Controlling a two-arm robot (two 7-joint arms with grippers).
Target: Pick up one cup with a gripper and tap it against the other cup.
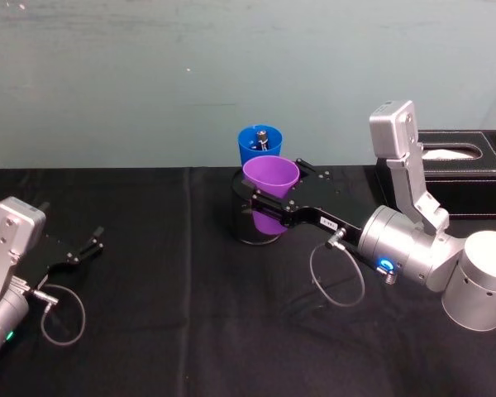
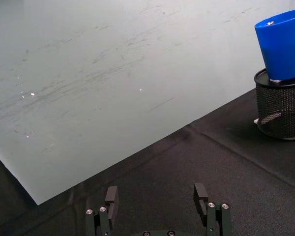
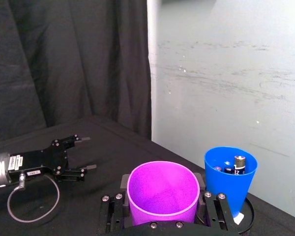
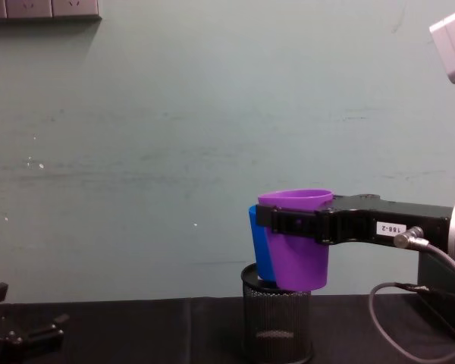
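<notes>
Purple cup is clamped between the jaws of the right gripper and held clear above the black table. It stands upright, long axis vertical, wide mouth up and narrow base down, and is empty inside. Just behind it stands the blue cup, also upright, seated on one black mesh holder and holding a battery. Whether the two cups touch cannot be told. The left gripper rests low at the table's left, jaws spread, holding nothing.
</notes>
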